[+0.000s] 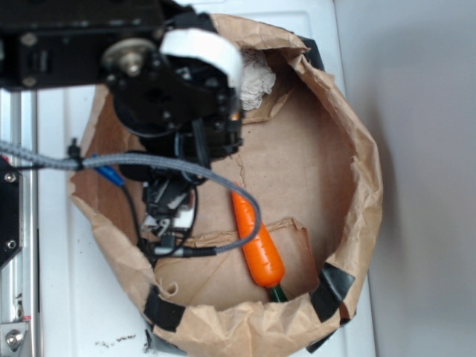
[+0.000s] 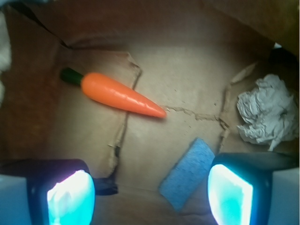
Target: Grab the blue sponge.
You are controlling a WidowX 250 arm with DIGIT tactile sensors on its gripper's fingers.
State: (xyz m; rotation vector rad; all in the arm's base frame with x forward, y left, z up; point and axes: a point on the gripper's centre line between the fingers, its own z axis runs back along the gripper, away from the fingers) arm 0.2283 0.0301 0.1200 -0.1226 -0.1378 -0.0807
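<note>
Exterior view showed the arm (image 1: 171,111) hanging over a brown paper enclosure (image 1: 357,171), hiding the sponge; a carrot (image 1: 256,242) lay right of it. Wrist view had the gripper (image 2: 150,192) spread wide, the blue sponge (image 2: 188,172) lying flat between its fingers (image 2: 229,194), nearer one, crumpled cloth (image 2: 265,115) beyond.

Robot lab bench: brown paper enclosure (image 1: 357,149), aluminium rail (image 1: 22,223), white tabletop (image 1: 59,297).
</note>
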